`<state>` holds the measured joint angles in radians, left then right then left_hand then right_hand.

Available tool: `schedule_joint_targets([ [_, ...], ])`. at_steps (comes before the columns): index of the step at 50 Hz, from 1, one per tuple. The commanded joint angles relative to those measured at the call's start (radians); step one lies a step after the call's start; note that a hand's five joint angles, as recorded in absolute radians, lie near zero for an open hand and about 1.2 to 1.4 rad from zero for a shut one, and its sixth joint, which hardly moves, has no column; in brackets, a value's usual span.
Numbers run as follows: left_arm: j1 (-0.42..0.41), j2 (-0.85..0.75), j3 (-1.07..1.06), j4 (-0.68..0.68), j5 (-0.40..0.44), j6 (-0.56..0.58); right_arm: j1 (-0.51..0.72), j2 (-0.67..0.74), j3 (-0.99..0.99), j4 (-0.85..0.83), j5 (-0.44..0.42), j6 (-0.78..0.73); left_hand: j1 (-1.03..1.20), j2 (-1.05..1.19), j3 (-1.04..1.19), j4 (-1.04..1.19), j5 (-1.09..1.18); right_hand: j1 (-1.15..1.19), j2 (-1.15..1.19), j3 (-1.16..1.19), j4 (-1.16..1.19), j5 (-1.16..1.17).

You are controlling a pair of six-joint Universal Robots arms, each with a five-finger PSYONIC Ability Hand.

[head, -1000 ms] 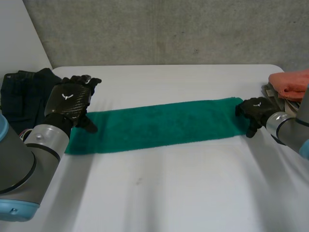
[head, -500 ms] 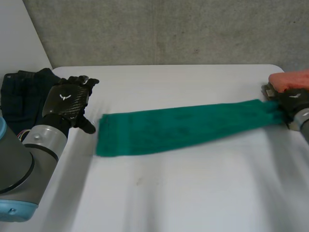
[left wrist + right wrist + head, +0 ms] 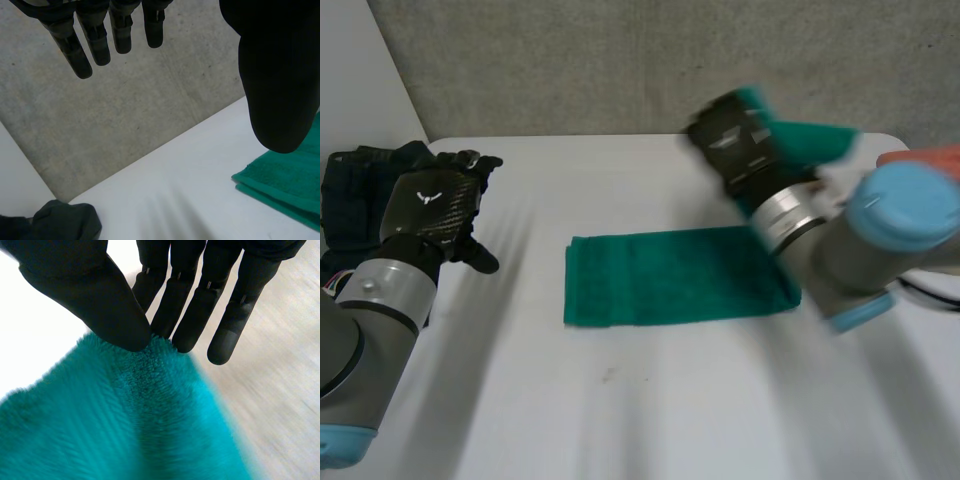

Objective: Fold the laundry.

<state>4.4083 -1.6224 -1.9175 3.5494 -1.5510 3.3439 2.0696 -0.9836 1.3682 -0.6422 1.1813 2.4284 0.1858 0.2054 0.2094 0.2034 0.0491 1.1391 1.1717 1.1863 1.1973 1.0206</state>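
No legible text, white emblem (image 3: 424, 197) on left hand (image 3: 432, 212)

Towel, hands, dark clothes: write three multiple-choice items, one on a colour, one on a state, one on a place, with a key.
1. The towel is: A. orange; B. green; C. white.
2. The right hand: A. lies flat and open; B. pinches the towel's end; C. is curled on nothing.
3. The dark clothes lie: A. beside the left hand; B. on the towel; C. under the right hand.

Key: B, the cloth is green in every view; B, the thumb and fingers meet on the cloth in the right wrist view; A, the head view shows them next to that hand.
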Motion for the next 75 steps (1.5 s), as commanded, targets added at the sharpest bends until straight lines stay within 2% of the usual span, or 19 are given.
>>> schedule_joint_targets([
  [1,0.014,0.012,-0.035,0.003,0.003,-0.006,0.205,0.170,-0.017,0.087,-0.083,-0.090,-0.011,-0.031,-0.035,-0.029,-0.049,0.257,0.225,0.210,0.199,0.201],
  [3,0.014,0.009,-0.038,0.006,0.003,-0.006,0.218,0.204,-0.038,0.134,-0.059,-0.139,-0.011,-0.031,-0.035,-0.029,-0.049,0.257,0.225,0.210,0.199,0.201],
  [7,0.020,0.010,-0.043,0.017,0.003,-0.006,0.221,0.223,-0.103,0.249,0.030,-0.209,-0.011,-0.031,-0.035,-0.029,-0.049,-0.610,-0.643,-0.657,-0.668,-0.666],
  [11,0.025,0.013,-0.037,0.022,0.012,-0.006,0.188,0.186,-0.112,0.283,0.084,-0.060,-0.011,-0.031,-0.035,-0.029,-0.049,-0.965,-0.997,-1.012,-1.023,-1.021],
  [18,-0.007,0.012,-0.015,0.022,0.012,-0.006,0.080,0.056,-0.038,0.361,0.086,0.360,-0.011,-0.031,-0.035,-0.029,-0.049,-0.965,-0.997,-1.012,-1.023,-1.021],
  [22,-0.038,0.009,-0.014,0.022,0.008,-0.004,0.017,0.059,0.017,0.432,0.098,0.374,-0.011,-0.031,-0.035,-0.029,-0.049,-0.965,-0.997,-1.012,-1.023,-1.021],
  [27,-0.076,-0.007,-0.014,0.031,-0.003,-0.001,-0.097,0.106,0.075,0.460,0.171,0.253,-0.011,-0.031,-0.035,-0.029,-0.049,-0.943,-0.975,-0.990,-1.001,-0.999],
  [31,-0.092,-0.016,-0.011,0.048,-0.012,0.000,-0.147,0.131,0.066,0.447,0.236,0.202,-0.011,-0.031,-0.035,-0.029,-0.049,-0.159,-0.192,-0.207,-0.217,-0.215],
  [34,-0.095,-0.013,-0.009,0.054,-0.017,0.002,-0.152,0.119,0.049,0.455,0.241,0.205,-0.011,-0.031,-0.035,-0.029,-0.049,0.256,0.223,0.209,0.198,0.200],
  [37,-0.092,-0.010,-0.008,0.055,-0.017,0.002,-0.151,0.082,0.045,0.447,0.253,0.222,-0.011,-0.031,-0.035,-0.029,-0.049,0.257,0.225,0.210,0.199,0.201],
  [42,-0.083,0.012,-0.005,0.054,-0.018,0.000,-0.082,-0.044,0.068,0.281,0.279,0.239,-0.011,-0.031,-0.035,-0.029,-0.049,0.257,0.225,0.210,0.199,0.201],
  [47,-0.081,0.029,-0.009,0.054,-0.018,-0.001,0.042,-0.060,0.063,0.135,0.242,0.189,-0.011,-0.031,-0.035,-0.029,-0.049,0.257,0.225,0.210,0.199,0.201],
  [56,-0.081,0.038,-0.029,0.048,-0.026,-0.001,0.227,0.127,-0.001,0.241,0.014,0.060,-0.011,-0.031,-0.035,-0.029,-0.049,0.257,0.225,0.210,0.199,0.201],
  [58,-0.081,0.035,-0.031,0.048,-0.026,-0.001,0.227,0.158,-0.040,0.286,0.043,0.046,-0.011,-0.031,-0.035,-0.029,-0.049,-0.207,-0.239,-0.254,-0.265,-0.263],
  [59,-0.079,0.035,-0.031,0.048,-0.026,-0.001,0.225,0.172,-0.076,0.344,0.094,0.043,-0.011,-0.031,-0.035,-0.029,-0.049,-0.928,-0.960,-0.975,-0.986,-0.984],
  [61,-0.076,0.030,-0.028,0.049,-0.026,-0.003,0.221,0.171,-0.109,0.397,0.162,0.055,-0.011,-0.031,-0.035,-0.029,-0.049,-0.965,-0.997,-1.012,-1.023,-1.021],
  [64,-0.069,0.021,-0.015,0.052,-0.021,-0.004,0.196,0.161,-0.147,0.447,0.245,0.147,-0.011,-0.031,-0.035,-0.029,-0.049,-0.965,-0.997,-1.012,-1.023,-1.021],
  [70,-0.085,-0.010,0.079,0.034,-0.017,-0.007,0.138,0.028,-0.132,0.457,0.201,0.476,-0.011,-0.031,-0.035,-0.029,-0.049,-0.965,-0.997,-1.012,-1.023,-1.021],
  [75,-0.141,-0.066,0.201,-0.064,-0.009,-0.026,0.087,0.019,-0.149,0.486,0.173,0.627,-0.011,-0.031,-0.035,-0.029,-0.049,-0.965,-0.997,-1.012,-1.023,-1.021],
])
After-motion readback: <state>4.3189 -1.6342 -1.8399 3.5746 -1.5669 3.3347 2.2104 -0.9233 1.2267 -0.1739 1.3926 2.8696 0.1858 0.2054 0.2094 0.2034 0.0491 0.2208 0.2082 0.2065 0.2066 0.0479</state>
